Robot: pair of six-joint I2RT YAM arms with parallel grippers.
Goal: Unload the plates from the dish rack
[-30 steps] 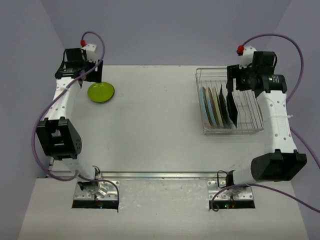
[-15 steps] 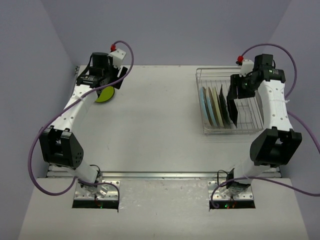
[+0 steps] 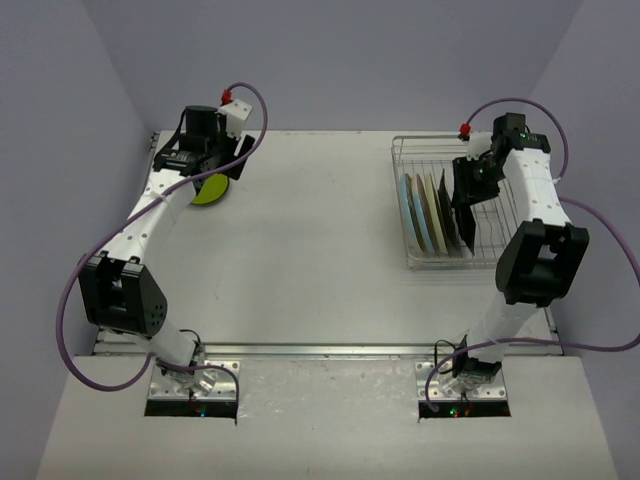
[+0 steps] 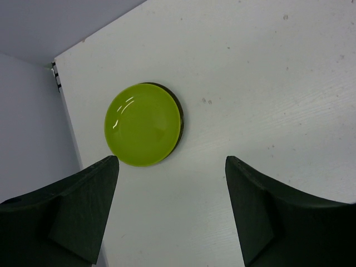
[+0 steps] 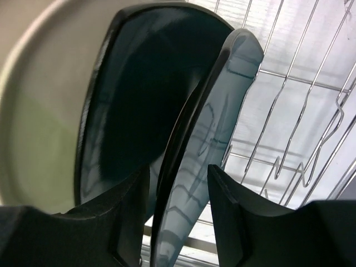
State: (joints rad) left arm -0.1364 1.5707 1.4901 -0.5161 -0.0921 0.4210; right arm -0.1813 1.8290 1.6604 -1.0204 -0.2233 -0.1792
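The dish rack [image 3: 470, 264] stands at the back right with several plates upright in it: pale blue [image 3: 408, 210], cream [image 3: 428, 212] and dark ones. My right gripper [image 3: 463, 190] reaches down into the rack. In the right wrist view it [image 5: 177, 169] is closing on the rim of a dark teal plate [image 5: 222, 111], one finger on each face. Another dark teal plate [image 5: 133, 100] and a cream one [image 5: 33, 111] stand just behind. A lime-green plate [image 4: 143, 123] lies flat at the back left. My left gripper [image 4: 171, 161] hovers open beside it, empty.
Rack wires [image 5: 295, 161] rise close to the right of the dark teal plate between my right fingers. The lime-green plate [image 3: 208, 192] lies near the table's left edge [image 4: 61, 105], with a dark rim showing under it. The purple walls stand close behind both arms.
My right jaws have narrowed around the dark teal plate and that arm's elbow has swung inward. The left arm came in from the far left corner over the green plate, then stopped.
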